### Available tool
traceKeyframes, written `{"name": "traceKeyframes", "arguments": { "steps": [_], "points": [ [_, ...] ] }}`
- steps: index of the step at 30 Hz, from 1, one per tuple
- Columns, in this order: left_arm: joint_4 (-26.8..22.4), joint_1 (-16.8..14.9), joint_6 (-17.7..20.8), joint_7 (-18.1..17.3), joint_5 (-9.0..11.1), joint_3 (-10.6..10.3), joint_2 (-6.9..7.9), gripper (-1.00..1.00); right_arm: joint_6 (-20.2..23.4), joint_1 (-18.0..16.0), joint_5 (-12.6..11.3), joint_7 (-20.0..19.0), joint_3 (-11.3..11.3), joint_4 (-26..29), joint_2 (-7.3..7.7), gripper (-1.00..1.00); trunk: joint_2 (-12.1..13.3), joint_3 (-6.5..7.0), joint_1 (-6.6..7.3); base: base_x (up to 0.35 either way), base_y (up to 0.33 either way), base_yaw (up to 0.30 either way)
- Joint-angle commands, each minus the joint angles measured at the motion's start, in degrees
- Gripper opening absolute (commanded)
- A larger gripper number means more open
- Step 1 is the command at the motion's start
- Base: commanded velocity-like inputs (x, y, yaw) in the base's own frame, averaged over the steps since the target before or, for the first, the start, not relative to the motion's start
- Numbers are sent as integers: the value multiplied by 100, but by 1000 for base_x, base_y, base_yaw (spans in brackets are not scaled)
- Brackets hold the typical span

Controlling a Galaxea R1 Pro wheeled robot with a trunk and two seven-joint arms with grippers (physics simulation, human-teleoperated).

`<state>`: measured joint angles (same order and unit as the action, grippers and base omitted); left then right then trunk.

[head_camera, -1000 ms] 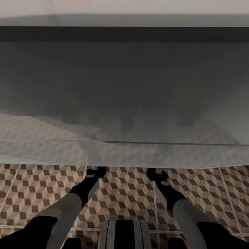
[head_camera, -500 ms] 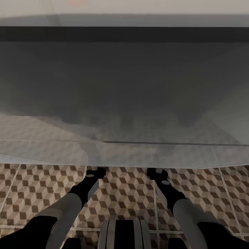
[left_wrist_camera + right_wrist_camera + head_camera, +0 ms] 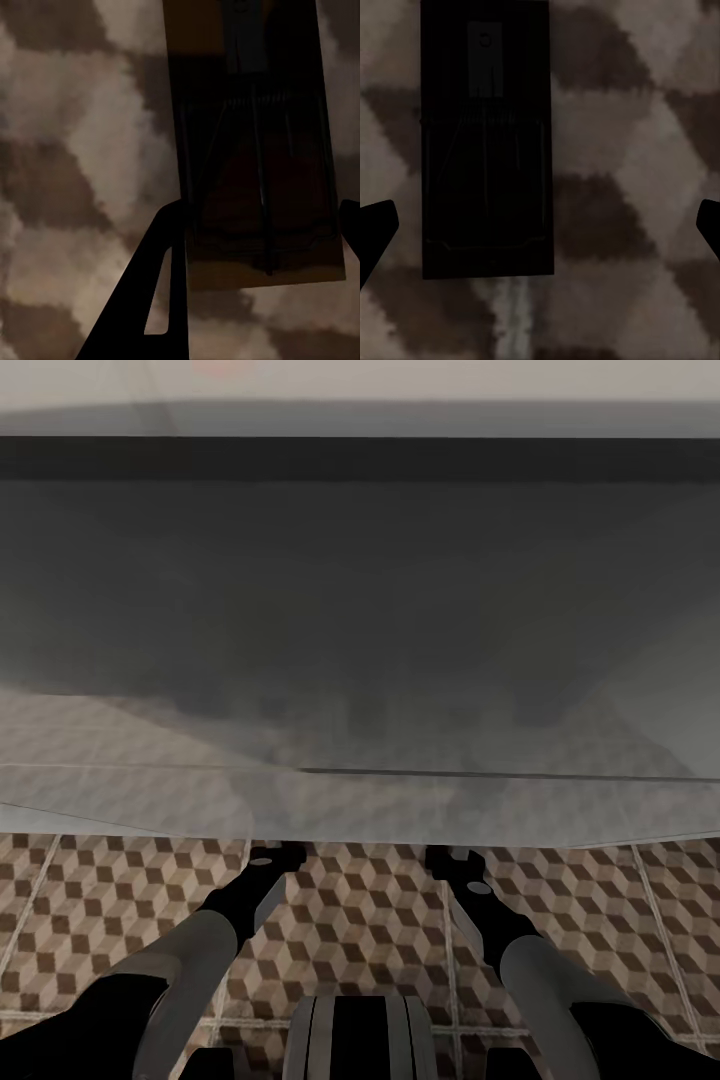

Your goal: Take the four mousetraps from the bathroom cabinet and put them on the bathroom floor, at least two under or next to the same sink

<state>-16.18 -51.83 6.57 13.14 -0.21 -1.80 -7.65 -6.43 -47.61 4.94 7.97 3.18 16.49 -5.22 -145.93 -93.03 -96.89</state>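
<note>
A tan mousetrap (image 3: 259,180) with wire parts sits between the fingers of my left gripper (image 3: 262,214), which is shut across the trap's width just above the cube-patterned bathroom floor (image 3: 67,150). A second, darker mousetrap (image 3: 484,142) lies flat on the floor (image 3: 622,150). My right gripper (image 3: 540,217) is open wide over this second trap, its fingers (image 3: 375,225) well clear of it. In the head view both arms reach forward low over the floor (image 3: 370,920), and their fingertips are hidden under a grey body. The cabinet is out of view.
A large translucent grey body (image 3: 360,610) spans the upper two thirds of the head view, and its lower edge (image 3: 360,840) hangs over both wrists. My left arm (image 3: 230,920) and right arm (image 3: 500,930) flank my base (image 3: 360,1035).
My left forearm has shifted slightly in the head view. The right arm and the grey body have not moved.
</note>
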Motion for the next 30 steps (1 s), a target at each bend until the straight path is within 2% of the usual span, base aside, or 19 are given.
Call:
{"name": "traceKeyframes", "arguments": {
  "steps": [1, 16, 17, 30],
  "points": [
    [-10, -1, 38, 39, -12, -22, 0, -100, -16, -3, 51, 11, 33, -5, -5, 100, -1, -3, 1, 0, 0, 0],
    [-8, -29, 38, 39, -9, -15, -22, -100, -16, -3, 51, 11, 33, -5, -6, 100, -1, -3, 1, 0, 0, 0],
    [-8, -29, 39, 39, -9, -15, -24, 100, -16, -3, 51, 11, 33, -5, -6, 100, -1, -3, 1, 0, 0, 0],
    [-8, -38, 34, 39, -12, -16, -21, 100, -16, -3, 51, 11, 33, -5, -14, 100, -1, -3, 1, 0, 0, 0]
  ]
}}
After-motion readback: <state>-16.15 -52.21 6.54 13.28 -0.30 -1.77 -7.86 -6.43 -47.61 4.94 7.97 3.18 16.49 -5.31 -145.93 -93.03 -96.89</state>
